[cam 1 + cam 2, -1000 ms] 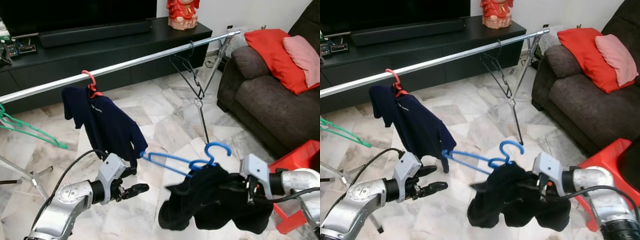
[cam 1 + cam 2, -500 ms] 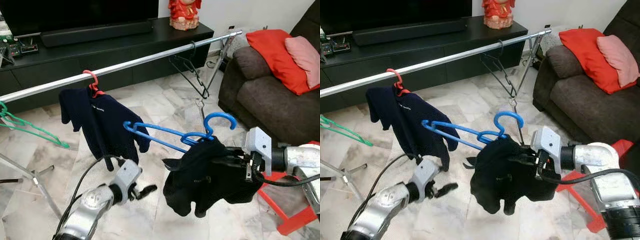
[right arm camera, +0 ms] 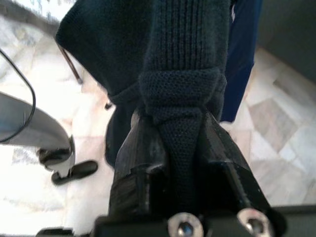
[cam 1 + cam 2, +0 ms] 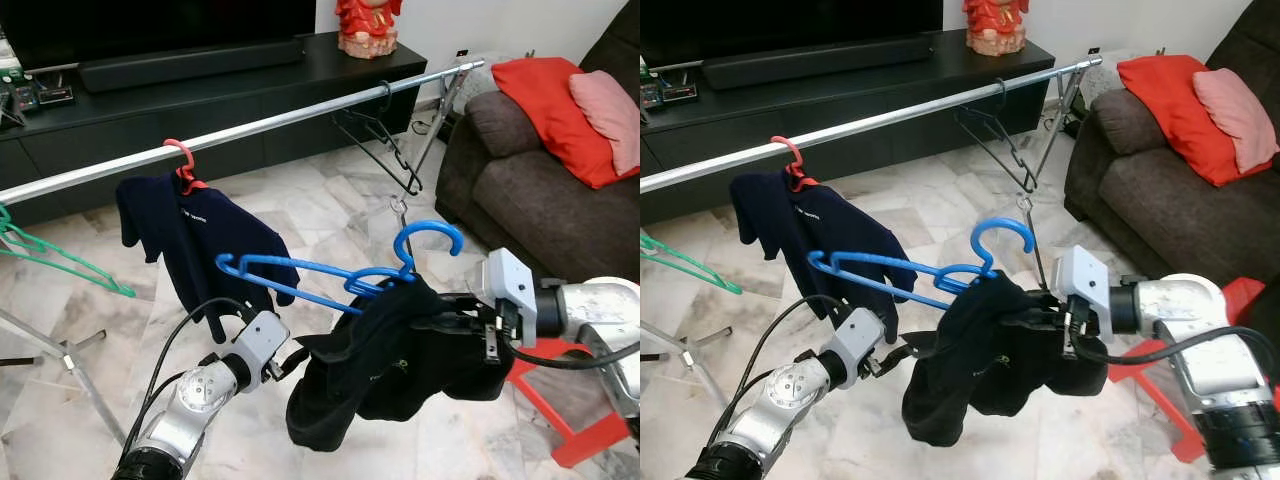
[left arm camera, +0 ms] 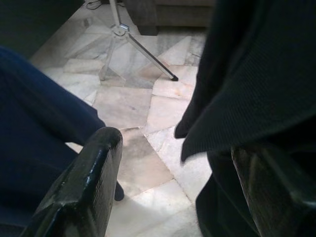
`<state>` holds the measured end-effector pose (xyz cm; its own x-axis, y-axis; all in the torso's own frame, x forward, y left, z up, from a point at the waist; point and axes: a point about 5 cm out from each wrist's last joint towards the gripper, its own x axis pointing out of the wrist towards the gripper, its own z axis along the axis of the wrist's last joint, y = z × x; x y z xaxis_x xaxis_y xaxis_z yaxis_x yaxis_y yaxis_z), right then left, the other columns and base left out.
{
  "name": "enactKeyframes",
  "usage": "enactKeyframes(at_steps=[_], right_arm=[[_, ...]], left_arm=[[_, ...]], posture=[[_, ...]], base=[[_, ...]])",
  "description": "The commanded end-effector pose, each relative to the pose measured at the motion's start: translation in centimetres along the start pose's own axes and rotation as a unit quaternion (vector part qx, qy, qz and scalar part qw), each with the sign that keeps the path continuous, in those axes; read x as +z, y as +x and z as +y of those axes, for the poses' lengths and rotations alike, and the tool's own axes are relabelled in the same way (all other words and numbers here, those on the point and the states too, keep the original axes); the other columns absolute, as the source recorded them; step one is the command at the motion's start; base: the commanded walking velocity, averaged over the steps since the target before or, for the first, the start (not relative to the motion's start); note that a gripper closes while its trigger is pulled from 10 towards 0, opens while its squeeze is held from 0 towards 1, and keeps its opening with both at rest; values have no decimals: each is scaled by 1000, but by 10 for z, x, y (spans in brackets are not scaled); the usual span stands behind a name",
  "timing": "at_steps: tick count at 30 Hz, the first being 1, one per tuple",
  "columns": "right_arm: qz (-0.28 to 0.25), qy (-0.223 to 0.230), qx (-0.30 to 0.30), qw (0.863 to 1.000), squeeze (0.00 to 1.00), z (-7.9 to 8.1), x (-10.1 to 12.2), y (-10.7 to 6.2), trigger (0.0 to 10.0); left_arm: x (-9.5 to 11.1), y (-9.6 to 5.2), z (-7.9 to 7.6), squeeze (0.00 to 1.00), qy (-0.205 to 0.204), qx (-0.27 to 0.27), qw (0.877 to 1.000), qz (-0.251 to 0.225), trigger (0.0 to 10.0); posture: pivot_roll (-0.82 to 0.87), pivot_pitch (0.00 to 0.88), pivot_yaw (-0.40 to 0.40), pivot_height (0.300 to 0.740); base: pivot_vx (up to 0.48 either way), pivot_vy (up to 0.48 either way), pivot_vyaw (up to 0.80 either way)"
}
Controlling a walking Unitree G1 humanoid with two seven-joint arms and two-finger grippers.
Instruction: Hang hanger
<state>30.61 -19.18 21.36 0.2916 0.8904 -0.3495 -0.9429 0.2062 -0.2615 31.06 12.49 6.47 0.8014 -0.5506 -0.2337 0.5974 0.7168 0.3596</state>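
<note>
A blue hanger (image 4: 300,272) carrying a black knitted garment (image 4: 385,350) hangs in the air below the silver rail (image 4: 290,117), its hook (image 4: 430,240) pointing up. My right gripper (image 4: 470,325) is shut on the garment's right side; in the right wrist view its fingers (image 3: 138,148) clamp a fold of the knit (image 3: 185,84). My left gripper (image 4: 292,354) is open at the garment's lower left edge. In the left wrist view the cloth (image 5: 247,74) drapes over one finger (image 5: 269,190), and the other finger (image 5: 86,185) stands apart.
The rail holds a red hanger (image 4: 182,165) with a navy shirt (image 4: 200,240), empty black hangers (image 4: 385,140) and a green hanger (image 4: 60,265). A dark sofa (image 4: 560,200) with red cushions and a red stool (image 4: 560,400) stand at right. The TV console (image 4: 200,100) is behind.
The right gripper has lifted the hanger and garment and swung them leftward. The left gripper has come down a little to the garment's lower edge.
</note>
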Motion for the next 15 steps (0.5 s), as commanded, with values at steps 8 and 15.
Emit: enactKeyframes(at_steps=[8,15], right_arm=[[-29,-28,12,999,0,-3,17,8,0],[-38,-32,21,999,0,-1,21,13,0]], left_arm=[[-1,4,-8,0,12,-5,1000,-8,10000],[5,8,1,0,9,36,999,-24,863]], posture=[[-21,177,-82,740],[-18,176,-83,740]], base=[[0,0,0],[0,0,0]])
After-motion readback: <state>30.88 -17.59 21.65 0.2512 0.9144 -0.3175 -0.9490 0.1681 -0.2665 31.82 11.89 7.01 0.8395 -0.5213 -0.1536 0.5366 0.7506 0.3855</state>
